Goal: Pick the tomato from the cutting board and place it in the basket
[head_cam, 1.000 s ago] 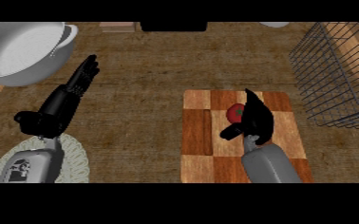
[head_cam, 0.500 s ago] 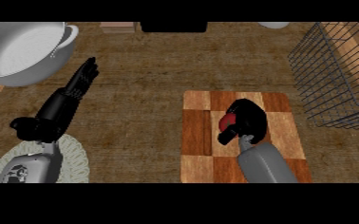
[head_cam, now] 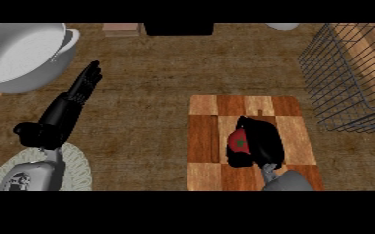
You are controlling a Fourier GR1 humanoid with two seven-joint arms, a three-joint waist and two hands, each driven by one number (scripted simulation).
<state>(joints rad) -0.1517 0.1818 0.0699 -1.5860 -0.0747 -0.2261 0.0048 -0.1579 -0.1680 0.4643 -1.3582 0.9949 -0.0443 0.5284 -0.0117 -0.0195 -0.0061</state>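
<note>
Your right hand (head_cam: 262, 144) curled round smooth red tomato (head_cam: 238, 141) over checkered wooden cutting board (head_cam: 219, 114); left hand (head_cam: 82, 87) straight-fingered; wire basket (head_cam: 341, 74) right.

Brown speckled counter (head_cam: 161, 89) fills the frame: cutting board (head_cam: 212, 129) lower right, wire basket (head_cam: 344, 79) at right edge, grey pot (head_cam: 33, 54) upper left.

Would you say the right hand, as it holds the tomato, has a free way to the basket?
Probably yes: the right hand is curled round the tomato on the cutting board, and only bare counter lies between it and the wire basket.
</note>
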